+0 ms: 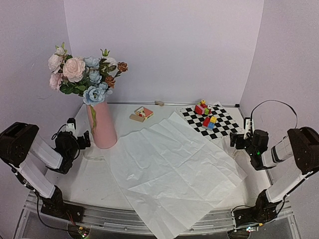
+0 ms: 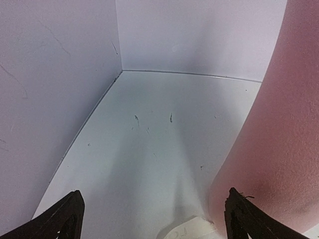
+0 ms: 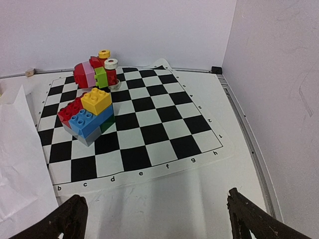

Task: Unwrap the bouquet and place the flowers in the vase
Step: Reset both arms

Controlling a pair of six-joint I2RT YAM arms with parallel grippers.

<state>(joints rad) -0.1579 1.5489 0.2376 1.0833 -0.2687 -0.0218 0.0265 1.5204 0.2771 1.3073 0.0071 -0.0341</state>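
Paper (image 1: pixel 169 169): we note the large white crinkled sheet first, since its near corner hangs over the front edge of the bench (image 1: pixel 84 181). The rest lies spread flat across the middle. Its far right corner overlaps the near left edge of the checkered mat (image 1: pixel 227 125).

Flowers (image 1: pixel 82 74): unwrapped and standing in the vase (image 1: pixel 103 128). The pink, white, blue and rust heads bunch well above the rim and lean slightly left. The vase is upright at the far left of the bench, just off the sheet's left corner.

Left pincer (image 2: pixel 153 199): jaws wide apart, nothing between them. It sits low on the bench just left of the vase. In the wrist view the pink vase fills the right side close to the right finger (we cannot tell whether they touch).

Right pincer (image 3: pixel 153 196): jaws wide apart, empty, low at the right edge of the bench, facing the mat.

Other items: two clusters of toy blocks (image 1: pixel 205 110) on the mat, the nearer stacked in red, blue and yellow. A small red and cream block (image 1: pixel 143 113) lies on the bare bench between vase and mat, toward the back wall.
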